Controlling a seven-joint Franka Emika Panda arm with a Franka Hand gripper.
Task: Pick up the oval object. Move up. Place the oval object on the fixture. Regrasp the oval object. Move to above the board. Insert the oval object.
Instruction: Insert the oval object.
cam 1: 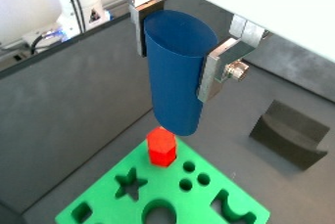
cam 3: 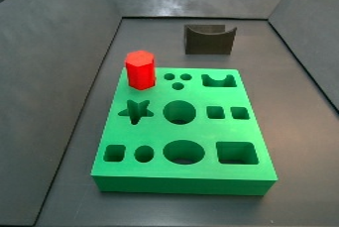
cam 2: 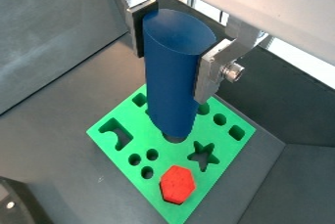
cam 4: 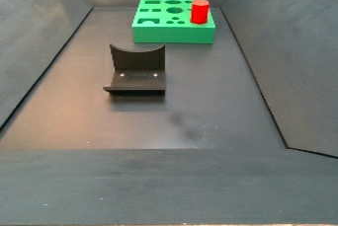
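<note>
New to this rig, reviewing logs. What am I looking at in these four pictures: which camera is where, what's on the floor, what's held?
It is a single robot arm whose tool has two flat silver fingers. Two pictures come from cameras on the arm's wrist and look down past the tool. The other two come from cameras fixed beside the dark bin floor.

The tool is shut on the oval object, a dark blue peg, held high above the board. The board is the green slab with shaped cut-outs, and a red hexagonal peg already stands in it. The fixture, a dark notched bracket, stands apart from the board.

In the side views the tool is out of frame; one shows only a blue sliver at its top edge.
</note>
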